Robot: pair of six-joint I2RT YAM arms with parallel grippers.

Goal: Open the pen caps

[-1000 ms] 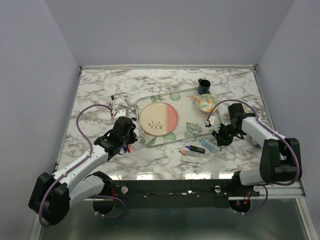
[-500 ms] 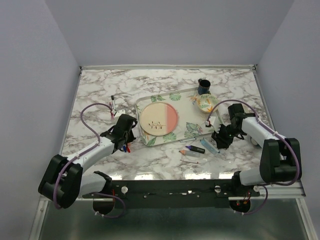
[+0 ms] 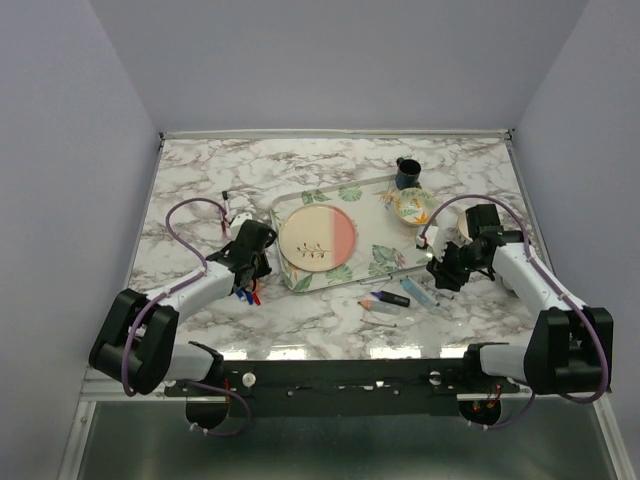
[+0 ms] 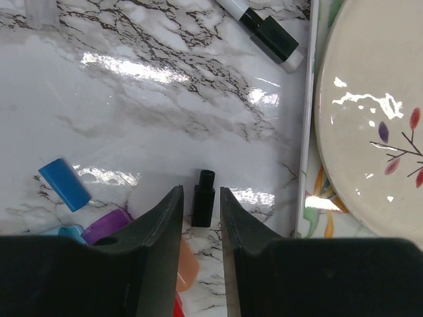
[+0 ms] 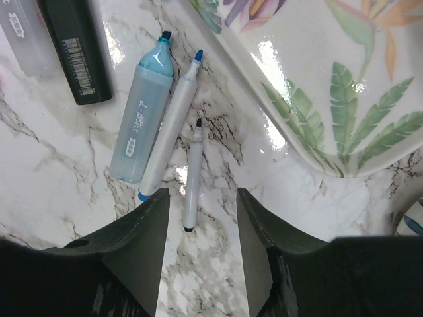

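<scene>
I count several loose pen caps [image 4: 203, 198] and one capped marker [image 4: 268, 33] to my left; at least five uncapped pens [image 5: 142, 112] and one black marker [image 5: 79, 53] to my right; one tray [image 3: 385, 262], plate [image 3: 317, 238], bowl [image 3: 409, 205], cup [image 3: 407, 173].

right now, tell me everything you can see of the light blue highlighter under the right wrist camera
The light blue highlighter is a chunky, translucent plastic barrel with white lettering along it. Its tapered end shows a small dark tip with no cap on. It lies flat on the marble table with a thinner white marker lying against its side. Nothing else touches it.
</scene>
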